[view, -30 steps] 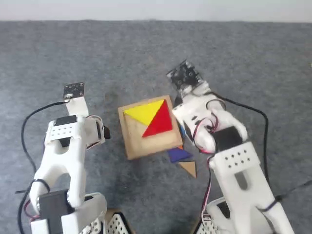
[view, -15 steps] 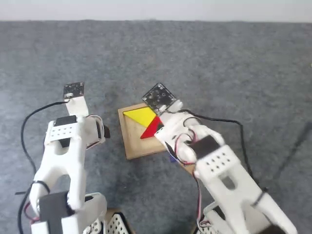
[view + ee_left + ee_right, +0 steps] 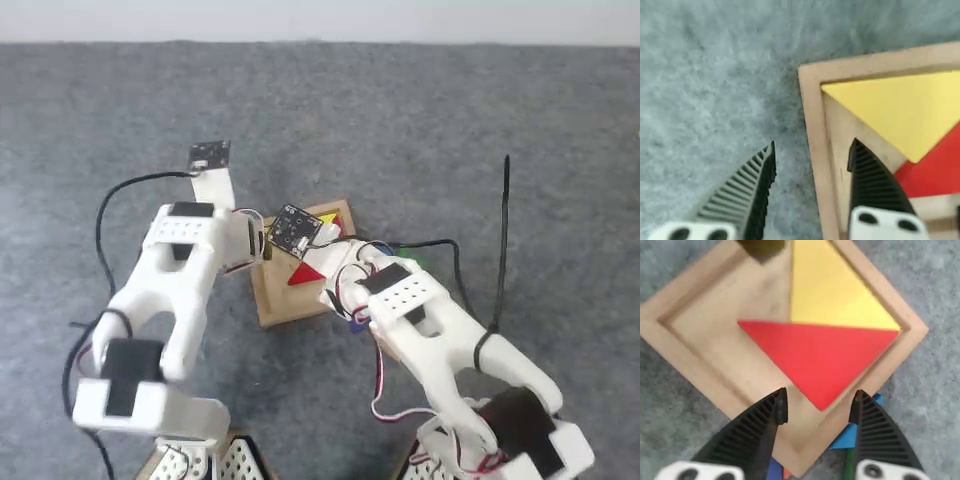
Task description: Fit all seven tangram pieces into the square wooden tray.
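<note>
Jaws gape on left gripper [image 3: 813, 146] and right gripper [image 3: 820, 394]. The red triangle [image 3: 822, 355] points its apex at the right one, its long edge across the tray [image 3: 715, 345] diagonal. Both arms sit farther inward than before.

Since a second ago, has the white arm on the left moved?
Yes. The left gripper swung toward the square wooden tray, now straddling its rim.

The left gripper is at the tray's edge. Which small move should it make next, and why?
Probably close the left gripper on the tray rim. It is open, with one finger over the carpet and the other inside the tray, the rim between them; a grip may steady the tray for placing.
</note>
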